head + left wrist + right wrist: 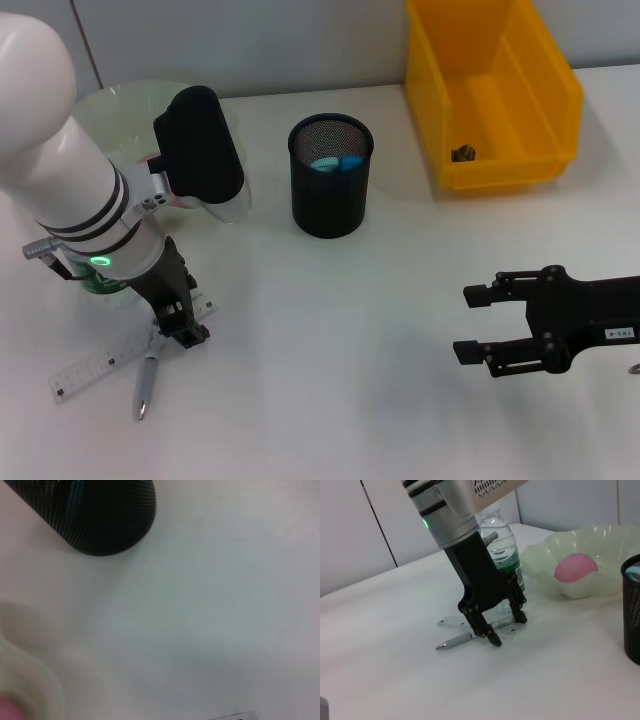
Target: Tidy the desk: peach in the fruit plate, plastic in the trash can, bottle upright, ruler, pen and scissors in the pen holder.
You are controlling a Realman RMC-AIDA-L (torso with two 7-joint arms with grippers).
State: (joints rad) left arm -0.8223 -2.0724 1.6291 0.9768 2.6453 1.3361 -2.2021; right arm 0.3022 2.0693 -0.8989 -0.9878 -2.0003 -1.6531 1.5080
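My left gripper (180, 328) (508, 628) is open and low over the desk (330, 330), with its fingertips down at the clear ruler (100, 365) (451, 622) and the upper end of the pen (146, 385) (455, 640). The bottle (92, 277) (501, 545) stands upright just behind that arm. The peach (576, 567) lies in the pale green fruit plate (120, 100) (605, 535). Blue scissors (335, 162) sit inside the black mesh pen holder (330, 185) (95, 515). A small scrap (462, 153) lies in the yellow trash can (490, 90). My right gripper (465, 323) hovers open at the right, holding nothing.
The pen holder stands between the fruit plate and the trash can along the back. A wall runs behind the desk's far edge. The ruler and pen lie near the front left of the desk.
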